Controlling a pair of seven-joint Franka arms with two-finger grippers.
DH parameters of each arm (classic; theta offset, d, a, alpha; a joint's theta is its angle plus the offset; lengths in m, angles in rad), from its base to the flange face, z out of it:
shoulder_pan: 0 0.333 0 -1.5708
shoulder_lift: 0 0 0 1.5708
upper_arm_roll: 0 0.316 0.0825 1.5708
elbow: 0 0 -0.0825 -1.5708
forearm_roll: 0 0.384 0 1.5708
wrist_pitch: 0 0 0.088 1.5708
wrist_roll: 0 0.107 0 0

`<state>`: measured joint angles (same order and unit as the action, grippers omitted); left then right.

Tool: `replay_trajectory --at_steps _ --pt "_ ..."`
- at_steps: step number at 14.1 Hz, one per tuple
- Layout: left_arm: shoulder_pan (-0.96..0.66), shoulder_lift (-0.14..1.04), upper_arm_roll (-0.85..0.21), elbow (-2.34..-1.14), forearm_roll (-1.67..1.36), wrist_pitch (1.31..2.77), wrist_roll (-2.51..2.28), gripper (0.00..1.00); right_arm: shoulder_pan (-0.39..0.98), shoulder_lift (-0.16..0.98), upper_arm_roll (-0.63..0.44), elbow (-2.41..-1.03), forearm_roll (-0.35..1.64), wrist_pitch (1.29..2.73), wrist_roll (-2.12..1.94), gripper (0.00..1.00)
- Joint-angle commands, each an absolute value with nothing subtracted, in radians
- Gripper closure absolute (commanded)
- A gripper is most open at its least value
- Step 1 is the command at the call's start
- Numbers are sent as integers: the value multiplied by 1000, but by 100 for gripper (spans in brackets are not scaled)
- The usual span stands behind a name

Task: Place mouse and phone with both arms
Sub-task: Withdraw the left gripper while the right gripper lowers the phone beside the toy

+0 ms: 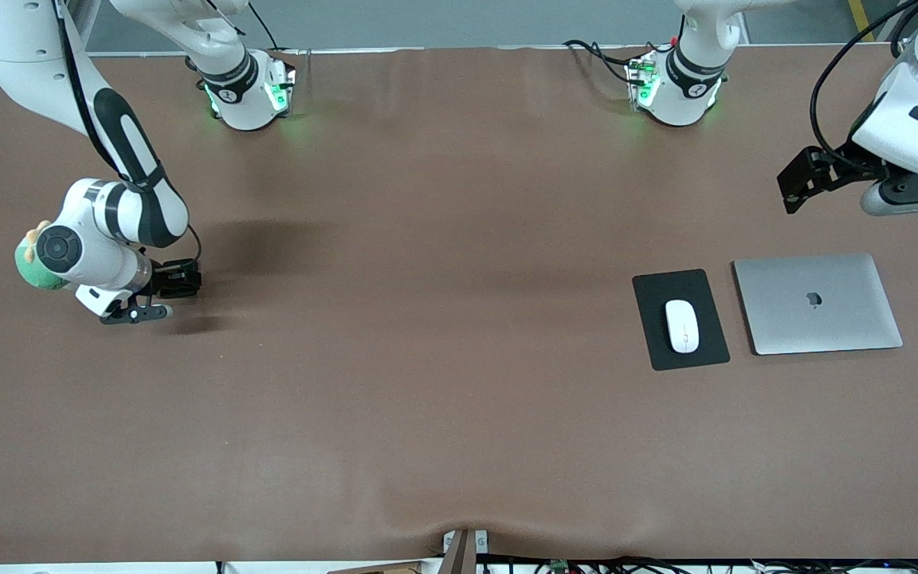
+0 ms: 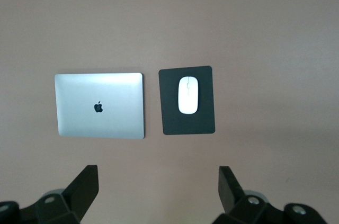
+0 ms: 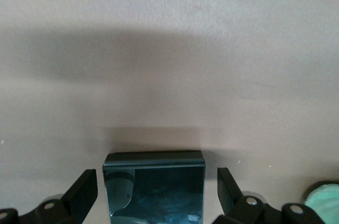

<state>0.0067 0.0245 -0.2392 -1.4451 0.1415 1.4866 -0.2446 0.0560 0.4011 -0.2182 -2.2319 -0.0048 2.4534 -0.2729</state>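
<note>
Closing squarely on the phone [image 3: 154, 186] between the right gripper [image 3: 157, 192]'s spread jaws matters; left gripper [image 2: 158, 189] moves, jaws spread, over the laptop and mouse pad.

A robotics lab, set up as a test bench: two white arms [image 1: 120, 159] are bolted by their bases [image 1: 248, 92] to one long surface [image 1: 427, 359] under a plain brown cover, loose black cables [image 1: 598, 56] trail at its edges, and a mock office corner is laid out with a closed laptop [image 1: 817, 303] and mouse pad [image 1: 654, 343]
</note>
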Motion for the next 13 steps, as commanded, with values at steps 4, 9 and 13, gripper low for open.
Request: replay_trajectory --at_steps 4,9,13 --pt "-216 -34 26 -1502 115 1453 -176 0 52 380 -178 -1917 -2 2006 -288 0" --pt "-207 -23 32 -1494 104 1454 -156 0 51 382 -132 -1688 3 1742 -308 0" --pt "-167 -8 80 -1482 0 1457 -150 0 52 388 -97 -1470 -12 1554 -311 0"
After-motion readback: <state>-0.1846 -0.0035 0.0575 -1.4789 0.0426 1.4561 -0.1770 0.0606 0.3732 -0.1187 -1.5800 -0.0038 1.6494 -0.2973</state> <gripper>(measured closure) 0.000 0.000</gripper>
